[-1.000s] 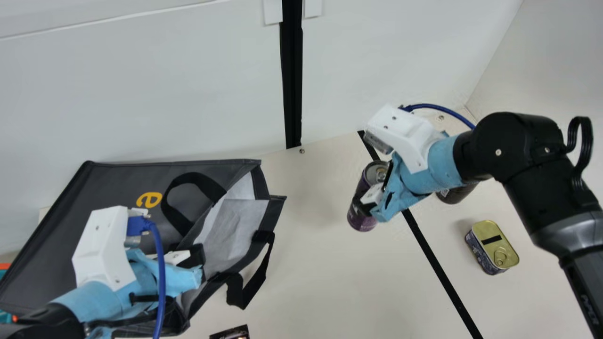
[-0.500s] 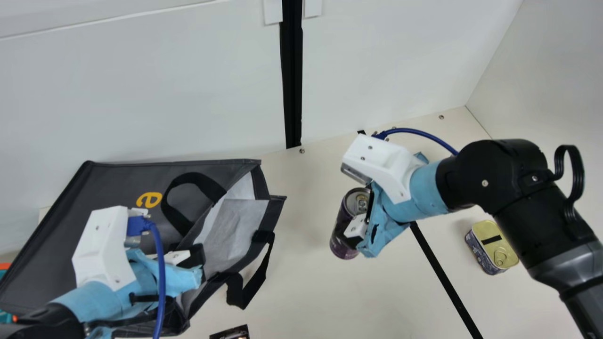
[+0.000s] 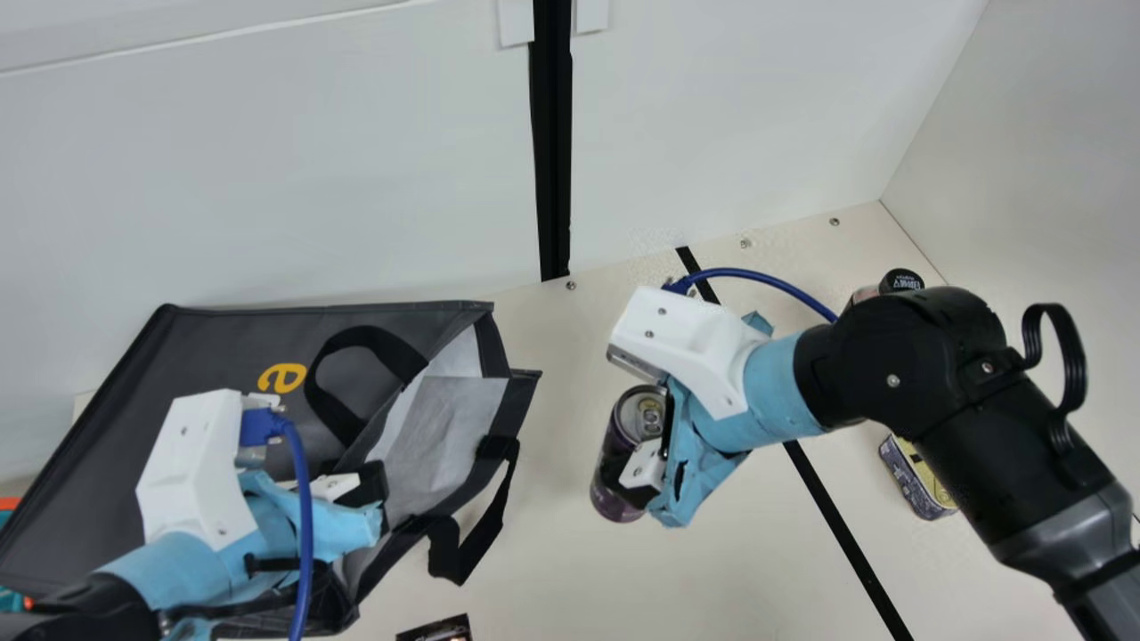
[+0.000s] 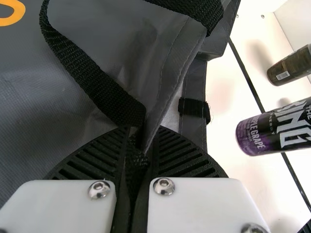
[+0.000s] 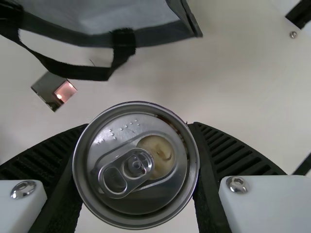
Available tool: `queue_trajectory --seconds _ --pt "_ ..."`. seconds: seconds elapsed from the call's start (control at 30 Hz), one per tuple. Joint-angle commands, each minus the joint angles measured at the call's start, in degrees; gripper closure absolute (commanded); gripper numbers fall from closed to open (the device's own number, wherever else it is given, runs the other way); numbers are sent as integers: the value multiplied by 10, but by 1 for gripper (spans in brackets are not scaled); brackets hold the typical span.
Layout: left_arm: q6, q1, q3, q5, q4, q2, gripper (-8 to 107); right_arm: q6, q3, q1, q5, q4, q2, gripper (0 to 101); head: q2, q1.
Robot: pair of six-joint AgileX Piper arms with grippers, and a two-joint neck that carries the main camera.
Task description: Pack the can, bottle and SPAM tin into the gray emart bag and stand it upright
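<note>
My left gripper (image 3: 374, 499) is at the mouth of the gray bag (image 3: 205, 356), which lies on its side with the opening toward the right. In the left wrist view the left gripper (image 4: 136, 155) is shut on the bag's rim (image 4: 167, 92) and a strap. My right gripper (image 3: 648, 467) holds the purple can (image 3: 616, 458) right of the opening; in the right wrist view the right gripper (image 5: 136, 150) clasps both sides of the can (image 5: 146, 194). Partly behind the right arm are the SPAM tin (image 3: 916, 481) and the bottle (image 3: 901, 281).
A bag handle (image 3: 472, 534) sticks out onto the table (image 3: 552, 570) between bag and can. A small dark square item (image 3: 436, 630) lies at the near edge. White walls (image 3: 712, 116) rise behind and at the right. Something orange and teal (image 3: 9, 509) shows beside the bag's left end.
The right arm has carried the can leftward and nearer, toward the bag's opening. The bottle's cap has come into view behind it, while the arm now covers part of the tin. The left arm has stayed still.
</note>
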Motion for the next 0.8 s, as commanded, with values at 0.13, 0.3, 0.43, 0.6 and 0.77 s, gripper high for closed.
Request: queue_trajectory --seconds 0.13,0.3,0.43,0.6,0.77 --pt "0 0 0 0 0 0 107 -6 15 9 -26 31 -10 101 0 -13" --pt "0 0 0 0 0 0 107 -14 28 17 -56 57 -19 101 0 -13" --pt "0 0 0 0 0 0 107 -23 35 21 -80 80 -26 101 0 -13" --pt "0 0 0 0 0 0 107 -36 39 23 -109 110 -31 101 0 -13" --pt "0 0 0 0 0 0 107 -53 38 24 -134 140 -34 101 0 -13"
